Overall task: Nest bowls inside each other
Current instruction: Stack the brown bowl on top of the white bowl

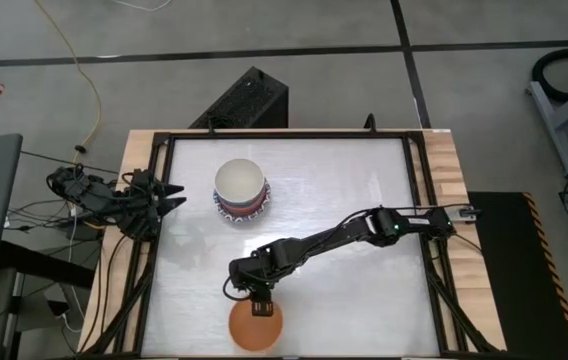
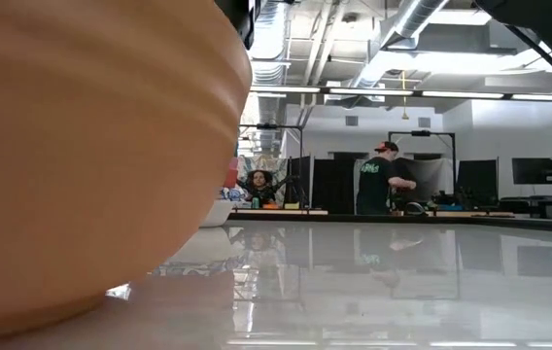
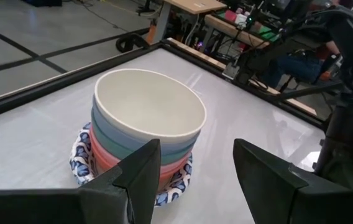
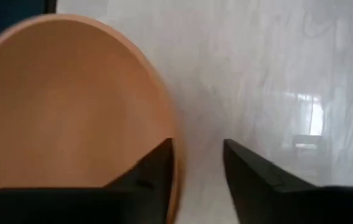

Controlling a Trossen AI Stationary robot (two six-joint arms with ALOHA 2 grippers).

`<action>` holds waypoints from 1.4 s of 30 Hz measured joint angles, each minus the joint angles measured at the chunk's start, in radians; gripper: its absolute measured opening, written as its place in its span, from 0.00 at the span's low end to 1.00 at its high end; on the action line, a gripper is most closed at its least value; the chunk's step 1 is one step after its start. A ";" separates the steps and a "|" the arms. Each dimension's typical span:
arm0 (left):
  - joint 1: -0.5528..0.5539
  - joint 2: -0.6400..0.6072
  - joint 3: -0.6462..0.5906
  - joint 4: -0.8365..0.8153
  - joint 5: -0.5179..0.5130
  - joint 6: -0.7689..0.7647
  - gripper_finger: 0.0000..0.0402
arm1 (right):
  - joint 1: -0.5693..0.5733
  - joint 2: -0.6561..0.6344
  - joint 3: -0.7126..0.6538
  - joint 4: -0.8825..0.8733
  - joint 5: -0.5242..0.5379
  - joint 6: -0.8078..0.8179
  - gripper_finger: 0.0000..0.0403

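An orange bowl [image 1: 255, 327] sits upright on the white table by the near edge; it fills the left of the low view [image 2: 82, 146]. My right gripper [image 4: 196, 144] reaches down over its far rim, open, one finger over the bowl's inside and one outside. A stack of nested bowls with a cream bowl [image 3: 148, 102] on top stands on a patterned plate [image 3: 80, 155] at the table's far left [image 1: 240, 190]. My left gripper [image 3: 196, 146] waits open at the table's left edge [image 1: 172, 197], pointing at the stack. My right gripper straddles the orange bowl's far rim [image 4: 171, 134], slanting down from the far side. One finger [image 4: 155, 168] is over the inner wall, the other [image 4: 251, 177] stands outside with bare table between it and the rim. Whether the inner finger touches the bowl I cannot tell.
A black frame [image 1: 419, 200] borders the white table top. There is free room to the right of the orange bowl and between it and the stack. Beyond the far edge, the low view shows people [image 2: 378, 180] at benches.
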 joint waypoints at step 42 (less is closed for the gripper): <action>0.000 0.001 0.000 -0.002 0.006 -0.002 0.48 | -0.363 -0.235 0.102 0.005 0.267 -0.162 0.02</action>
